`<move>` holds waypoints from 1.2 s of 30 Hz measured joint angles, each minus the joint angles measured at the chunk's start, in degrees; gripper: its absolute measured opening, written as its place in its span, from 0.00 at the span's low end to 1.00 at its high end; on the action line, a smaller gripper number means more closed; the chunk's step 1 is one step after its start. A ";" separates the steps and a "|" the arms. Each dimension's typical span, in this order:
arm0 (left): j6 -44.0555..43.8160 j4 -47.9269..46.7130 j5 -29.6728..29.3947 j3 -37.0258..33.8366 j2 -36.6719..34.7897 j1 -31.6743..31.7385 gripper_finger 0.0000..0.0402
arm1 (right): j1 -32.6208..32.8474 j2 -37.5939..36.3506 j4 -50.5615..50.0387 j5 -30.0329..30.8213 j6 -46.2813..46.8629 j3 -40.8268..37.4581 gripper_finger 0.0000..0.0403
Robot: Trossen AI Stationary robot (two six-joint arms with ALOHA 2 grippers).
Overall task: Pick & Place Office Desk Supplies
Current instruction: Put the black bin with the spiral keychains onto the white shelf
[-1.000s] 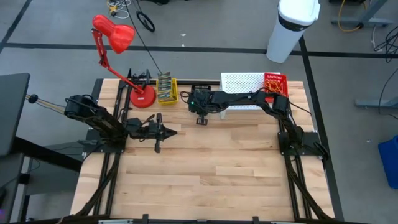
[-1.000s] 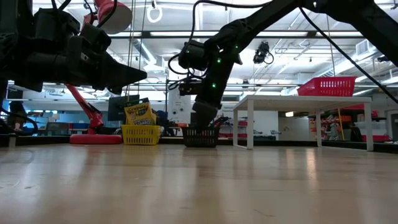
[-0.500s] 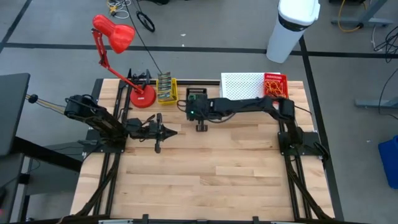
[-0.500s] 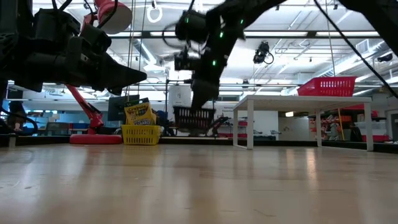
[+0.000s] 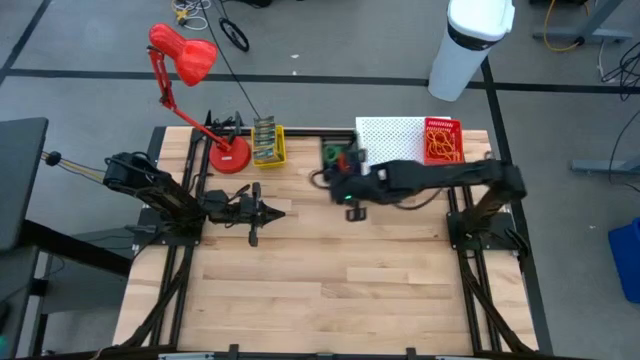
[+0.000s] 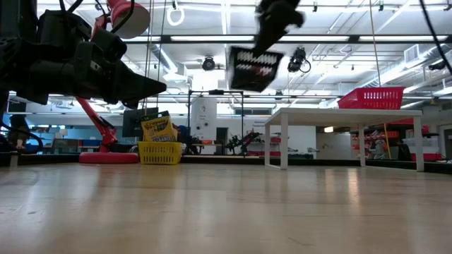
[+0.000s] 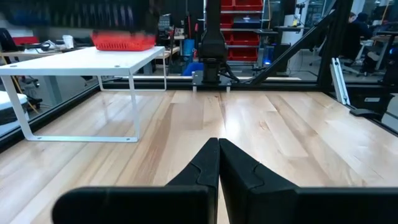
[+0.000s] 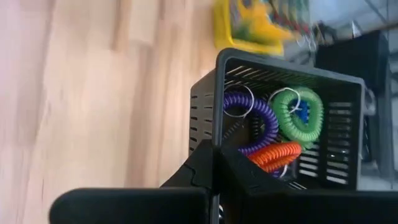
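We see right pincer (image 8: 214, 163) pinching black basket (image 8: 280, 124) wall, basket aloft (coils inside); placement remains. Left pincer (image 7: 217, 163) pressed together, idle.

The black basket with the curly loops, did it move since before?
Yes. The right gripper has lifted the black basket off the table; in the low view it now hangs high to the right of the yellow basket and nearer the white riser.
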 joint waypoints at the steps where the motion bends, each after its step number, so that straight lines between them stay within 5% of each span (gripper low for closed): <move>1: -0.01 0.00 0.00 0.00 0.00 -0.02 0.03 | 0.04 -1.58 -2.34 0.82 1.00 0.00 0.02; 8: -0.03 -0.33 -0.02 0.00 0.00 0.00 0.03 | -3.43 -11.70 -13.90 2.12 5.06 -4.72 0.02; 22: -0.06 -0.26 -0.02 0.05 0.02 0.00 0.03 | -17.99 -28.91 -3.58 -5.16 -4.27 -30.43 0.02; 36: -0.25 -0.26 -0.02 0.05 0.02 0.00 0.03 | -20.68 -32.29 -3.96 -8.24 -8.71 -32.81 0.02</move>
